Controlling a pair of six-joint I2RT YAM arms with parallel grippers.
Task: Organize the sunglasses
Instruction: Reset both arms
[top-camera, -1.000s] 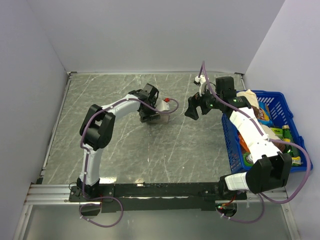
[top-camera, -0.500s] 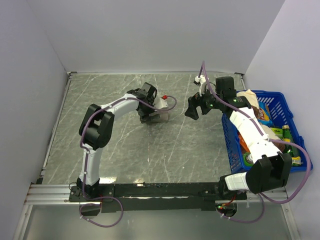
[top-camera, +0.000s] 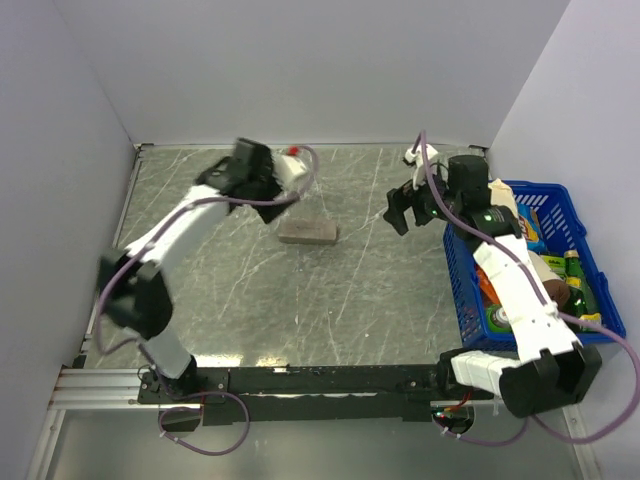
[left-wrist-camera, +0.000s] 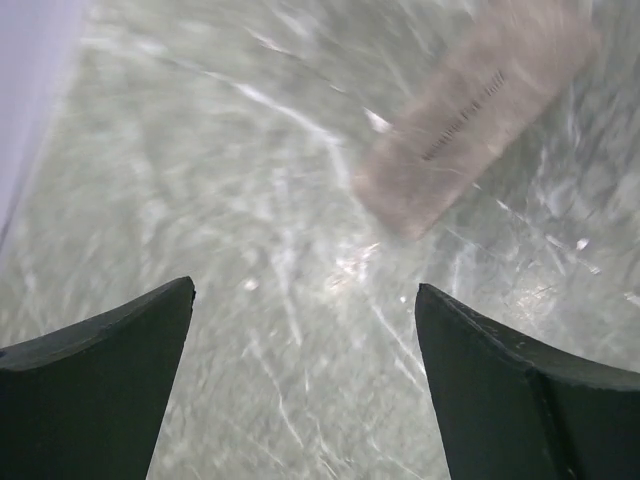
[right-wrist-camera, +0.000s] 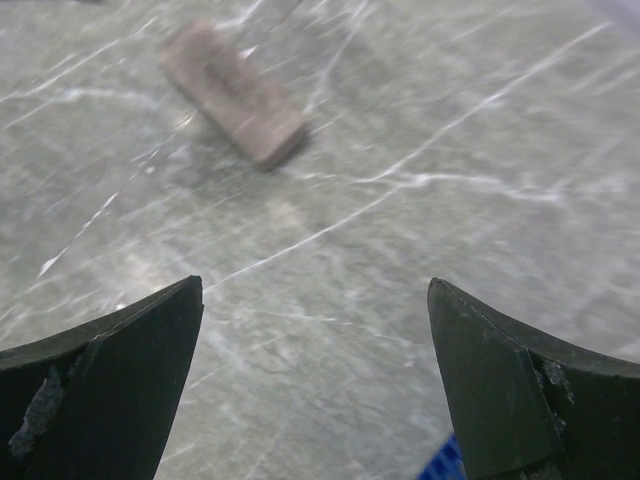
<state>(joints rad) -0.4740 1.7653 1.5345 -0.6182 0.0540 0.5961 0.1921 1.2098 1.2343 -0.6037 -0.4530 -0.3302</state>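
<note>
The sunglasses are out of view. A closed grey-brown case (top-camera: 308, 232) lies flat on the marble table, with no gripper touching it. My left gripper (top-camera: 266, 196) hangs open, raised above the table behind and to the left of the case. In the left wrist view the case (left-wrist-camera: 480, 110) sits blurred at the upper right, far beyond the open left gripper (left-wrist-camera: 305, 300). My right gripper (top-camera: 400, 212) is open, to the right of the case. The right wrist view shows the case (right-wrist-camera: 235, 92) at the upper left, and the right gripper (right-wrist-camera: 315, 290) holds nothing.
A blue basket (top-camera: 456, 285) filled with bottles and packets stands at the table's right edge, beside the right arm; its corner (right-wrist-camera: 455, 465) shows in the right wrist view. White walls close the table at the back and sides.
The left arm has swung up and back-left away from the case, its jaws opening wide. The case stays on the table. The right gripper shifted slightly right and back.
</note>
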